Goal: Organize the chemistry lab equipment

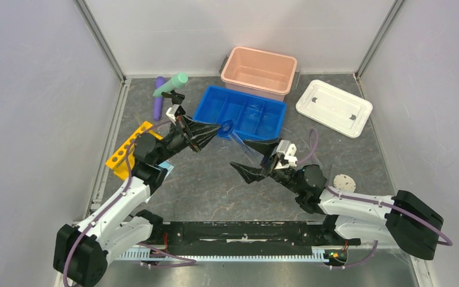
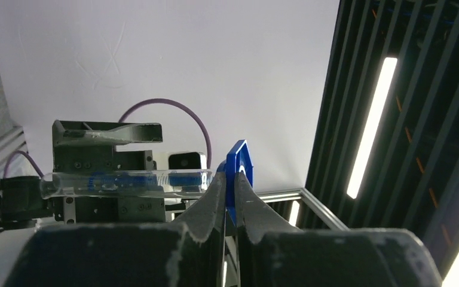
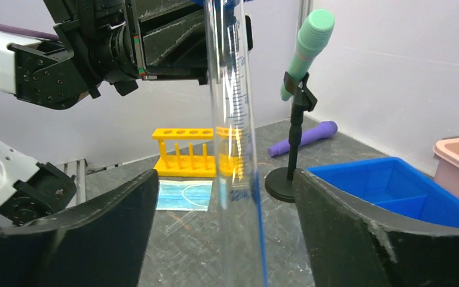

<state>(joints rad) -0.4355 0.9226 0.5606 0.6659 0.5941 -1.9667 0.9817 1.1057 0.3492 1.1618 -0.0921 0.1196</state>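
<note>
While top view has left gripper (image 1: 218, 127) pinching the blue base (image 1: 226, 126) of the clear graduated cylinder (image 1: 239, 142) near the blue tray (image 1: 245, 94), left wrist confirms the clamp, right wrist shows right gripper (image 3: 224, 179) wide open astride it: light, slick, probably brittle, grab mid-length

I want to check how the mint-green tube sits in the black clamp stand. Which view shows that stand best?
Right wrist: side-on, the clamp stand shows from base to clamp, gripping the tilted mint-green tube. Top external sees it from above, foreshortened. Left wrist misses it.
</note>
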